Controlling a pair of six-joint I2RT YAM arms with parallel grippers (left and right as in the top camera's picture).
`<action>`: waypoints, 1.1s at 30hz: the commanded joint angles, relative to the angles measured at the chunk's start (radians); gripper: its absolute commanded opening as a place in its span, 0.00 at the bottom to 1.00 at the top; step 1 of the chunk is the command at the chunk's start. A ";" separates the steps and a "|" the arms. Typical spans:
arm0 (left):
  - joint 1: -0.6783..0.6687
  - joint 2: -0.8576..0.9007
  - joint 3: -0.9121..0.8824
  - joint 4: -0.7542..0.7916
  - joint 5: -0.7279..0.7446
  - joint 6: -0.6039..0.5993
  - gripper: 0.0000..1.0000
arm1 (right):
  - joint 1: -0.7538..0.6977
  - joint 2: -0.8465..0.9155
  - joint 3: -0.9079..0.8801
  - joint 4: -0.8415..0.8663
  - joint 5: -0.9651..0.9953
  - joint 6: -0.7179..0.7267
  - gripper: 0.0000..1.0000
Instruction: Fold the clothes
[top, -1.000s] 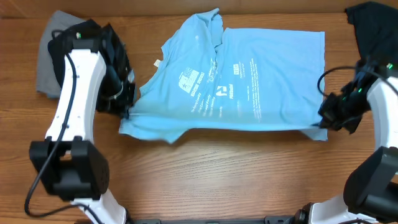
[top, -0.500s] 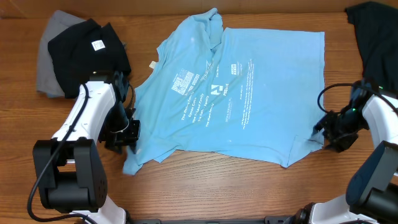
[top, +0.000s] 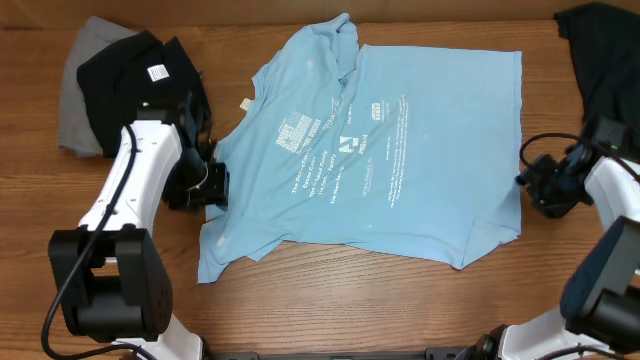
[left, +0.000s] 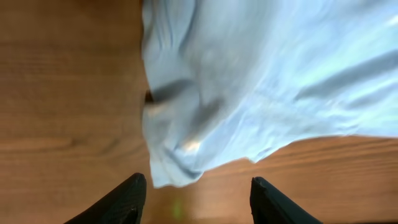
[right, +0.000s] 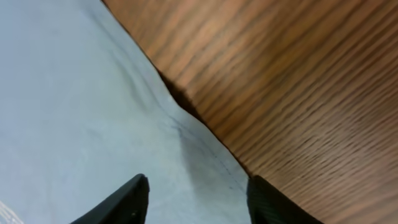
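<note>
A light blue T-shirt (top: 400, 150) with white lettering lies spread out on the wooden table, print side up. My left gripper (top: 207, 186) sits at the shirt's left edge. In the left wrist view it is open (left: 198, 200) over bare wood, and a rumpled corner of the shirt (left: 261, 74) lies just beyond the fingertips. My right gripper (top: 537, 186) is at the shirt's right edge. It is open (right: 199, 200) above the shirt's hem (right: 74, 112) and holds nothing.
A black garment (top: 130, 70) with a white label lies on a grey one (top: 72, 105) at the back left. Another dark garment (top: 605, 50) lies at the back right corner. Bare wood (top: 350, 300) runs along the front edge.
Both grippers pulled the shirt's folded front edge toward the front, opened and let it go. They have since drawn back to the shirt's sides, and the shirt now lies flatter.
</note>
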 joint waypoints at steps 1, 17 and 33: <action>0.002 -0.021 0.060 0.014 0.031 -0.002 0.58 | 0.022 0.045 -0.036 0.003 -0.031 -0.032 0.53; -0.010 -0.020 0.076 0.143 0.092 0.017 0.66 | -0.087 0.052 0.073 -0.183 0.366 0.223 0.04; -0.050 0.055 -0.119 0.435 0.030 0.064 0.59 | -0.097 -0.010 0.283 -0.348 -0.114 -0.115 0.36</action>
